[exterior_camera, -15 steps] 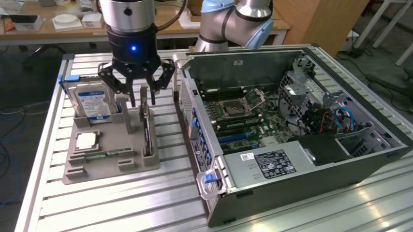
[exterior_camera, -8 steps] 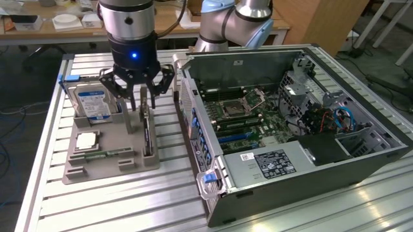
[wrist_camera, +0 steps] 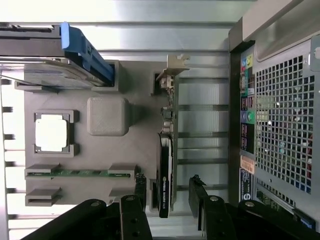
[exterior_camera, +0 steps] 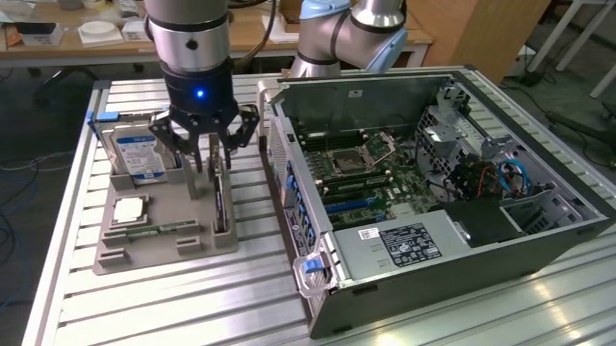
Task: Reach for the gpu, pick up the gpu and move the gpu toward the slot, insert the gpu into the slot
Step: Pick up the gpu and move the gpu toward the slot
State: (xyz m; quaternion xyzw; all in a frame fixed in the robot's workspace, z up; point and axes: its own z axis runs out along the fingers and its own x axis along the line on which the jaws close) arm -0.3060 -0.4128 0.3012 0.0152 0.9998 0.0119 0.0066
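Observation:
The gpu (exterior_camera: 219, 196) stands on edge in the grey tray (exterior_camera: 164, 249), a thin black card with a pale bracket at its far end. My gripper (exterior_camera: 212, 153) hangs directly over it, open, with nothing between its fingers. In the wrist view the gpu (wrist_camera: 167, 170) runs lengthwise between my two black fingers (wrist_camera: 201, 202), which stand apart on either side of its near end, and my gripper (wrist_camera: 167, 202) is centred on it. The blue slot (exterior_camera: 348, 206) lies on the green motherboard inside the open computer case (exterior_camera: 433, 238), on the exterior view's right.
The tray also holds a silver hard drive (exterior_camera: 140, 153), a square processor (exterior_camera: 130, 209) and a narrow green memory stick (exterior_camera: 154, 232). The case's perforated rear wall (wrist_camera: 282, 110) stands close beside the tray. A second arm (exterior_camera: 347, 32) rises behind the slatted metal table (exterior_camera: 192, 303).

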